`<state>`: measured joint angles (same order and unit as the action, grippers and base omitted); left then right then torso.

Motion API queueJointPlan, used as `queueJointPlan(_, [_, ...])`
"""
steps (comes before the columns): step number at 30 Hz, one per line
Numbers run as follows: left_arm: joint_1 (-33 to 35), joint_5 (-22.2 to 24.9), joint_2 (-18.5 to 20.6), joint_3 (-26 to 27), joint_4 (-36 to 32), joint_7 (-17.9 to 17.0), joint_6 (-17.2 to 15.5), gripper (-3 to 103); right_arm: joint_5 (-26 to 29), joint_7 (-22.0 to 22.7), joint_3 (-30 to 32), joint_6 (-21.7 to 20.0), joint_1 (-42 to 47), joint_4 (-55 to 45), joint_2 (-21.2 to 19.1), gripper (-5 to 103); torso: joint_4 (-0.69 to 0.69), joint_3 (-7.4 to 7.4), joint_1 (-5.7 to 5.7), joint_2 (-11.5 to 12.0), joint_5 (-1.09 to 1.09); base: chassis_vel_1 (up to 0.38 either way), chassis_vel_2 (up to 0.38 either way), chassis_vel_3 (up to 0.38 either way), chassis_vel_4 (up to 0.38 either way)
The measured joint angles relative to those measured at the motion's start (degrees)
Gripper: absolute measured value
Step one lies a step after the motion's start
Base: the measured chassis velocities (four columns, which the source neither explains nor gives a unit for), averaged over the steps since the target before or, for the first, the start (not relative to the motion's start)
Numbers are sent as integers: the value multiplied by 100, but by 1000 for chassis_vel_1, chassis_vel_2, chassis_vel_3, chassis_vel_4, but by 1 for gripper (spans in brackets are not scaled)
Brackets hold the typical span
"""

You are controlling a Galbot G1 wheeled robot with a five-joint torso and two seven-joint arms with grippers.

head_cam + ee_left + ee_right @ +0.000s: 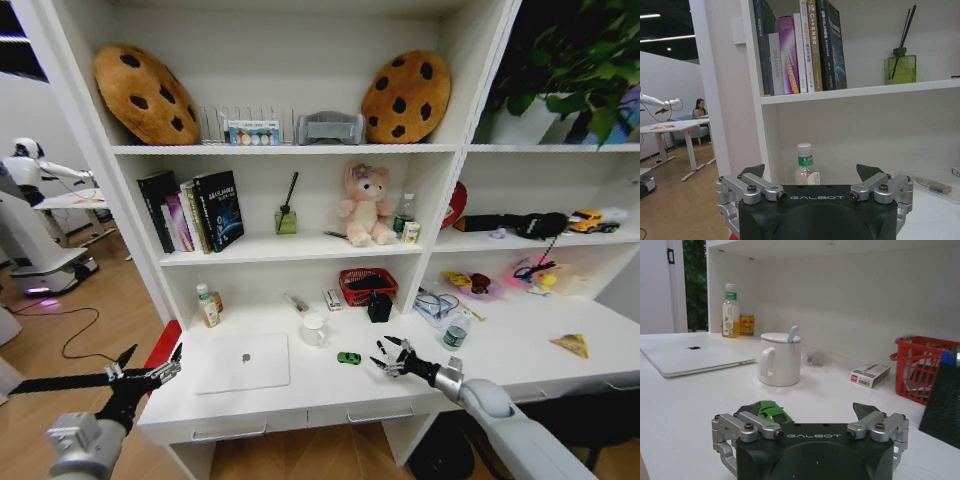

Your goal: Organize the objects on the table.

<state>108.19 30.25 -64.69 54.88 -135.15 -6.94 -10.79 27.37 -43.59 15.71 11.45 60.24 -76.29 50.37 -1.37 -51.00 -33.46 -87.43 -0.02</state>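
— Closest to us, the right claw (390, 356) hovers low over the bench (500, 350), fingers spread and holding nothing. See the green toy car (349, 358)? It sits on the bench just beside the claw, on the laptop side, not between the fingers.

— So it looks to be going for the car?

— That's my guess. To do it well, I'd line the open fingers up around the car's body, come down until the tips nearly touch the bench, then close gently. It's small and on wheels, so a nudge from one finger could roll it away.

— And the left claw (150, 378)?

— Open too, empty, held off the bench's left end, near the drawer front. It points at the small green-labelled bottle (804, 167) by the shelf wall.

— What else is waiting to be tidied?

— The silver laptop (243, 362) lies closed and flat, left of the car. A white mug (314, 329) with a spoon stands behind the car, a red basket (367, 285) farther back, a clear bottle (456, 331) to the right, and a yellow triangular piece (572, 345) well apart near the right end.

— How's the surface?

— Smooth white, glossy, with shallow drawers under it. Shelves rise behind, holding books (190, 212), a pink plush bear (365, 205) and two cookie cushions (146, 95). Wooden floor, and another white robot stands off to the left.
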Motion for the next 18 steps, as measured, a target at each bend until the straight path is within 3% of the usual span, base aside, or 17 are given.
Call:
queueJointPlan(9, [0,0,0,0,0,0,0,100,-136,55,-1009,119,-737,701,246,100,1,0,0,0,1,0,0,0,0])
queueJointPlan(16, [0,0,1,0,1,0,0,100,-340,-12,-1278,345,-1200,1320,478,101,1,2,1,-2,-2,0,0,0,0])
queueJointPlan(18, [0,0,1,0,1,0,0,100,-360,-38,-1288,371,-1238,1379,517,96,0,3,1,-3,-3,0,0,0,0])
